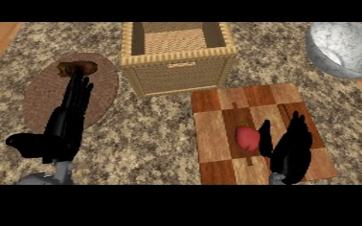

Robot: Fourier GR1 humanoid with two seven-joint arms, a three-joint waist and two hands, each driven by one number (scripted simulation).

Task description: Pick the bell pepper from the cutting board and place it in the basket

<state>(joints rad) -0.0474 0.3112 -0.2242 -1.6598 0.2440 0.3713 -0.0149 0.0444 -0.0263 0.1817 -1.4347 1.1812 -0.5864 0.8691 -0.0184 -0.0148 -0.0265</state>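
A red bell pepper (247, 137) lies on the wooden cutting board (219, 119) at the lower right. My right hand (291, 146) sits just right of the pepper, fingers straight and pointing up, thumb (265, 139) close beside the pepper; the hand is open. The woven basket (176, 72) stands upright behind the board's left corner, its inside showing nothing. My left hand (67, 119) lies open at the left, fingers stretched over a brown plate.
A brown plate (42, 93) at the left holds a small brown item (78, 67) at its far end. A grey bowl (338, 45) sits at the top right edge. Speckled granite counter lies between plate and board.
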